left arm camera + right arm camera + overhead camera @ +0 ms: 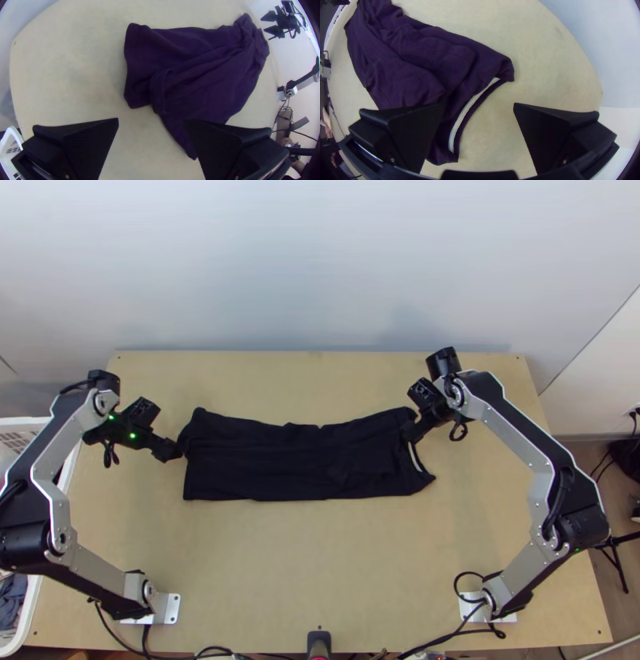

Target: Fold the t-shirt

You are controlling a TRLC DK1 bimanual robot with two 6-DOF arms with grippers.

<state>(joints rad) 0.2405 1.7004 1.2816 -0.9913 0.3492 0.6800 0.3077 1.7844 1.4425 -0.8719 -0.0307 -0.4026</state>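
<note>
The dark t-shirt point(296, 460) lies across the table as a long, narrow folded strip with some wrinkles. Its collar, with a pale band, faces the right arm. At the strip's left end is my left gripper point(174, 452); the left wrist view shows this gripper point(151, 133) open, one finger over the cloth point(200, 73). By the collar end stands my right gripper point(412, 430). Seen from its own wrist, that gripper point(480, 116) is open too, with one finger above the shirt point(420, 60) and the other over bare table.
A white basket point(36, 604) with cloth inside stands beside the table's left edge. The wooden table point(320, 572) shows bare in front of the shirt and behind it. Cables point(432, 640) run along the near edge between the arm bases.
</note>
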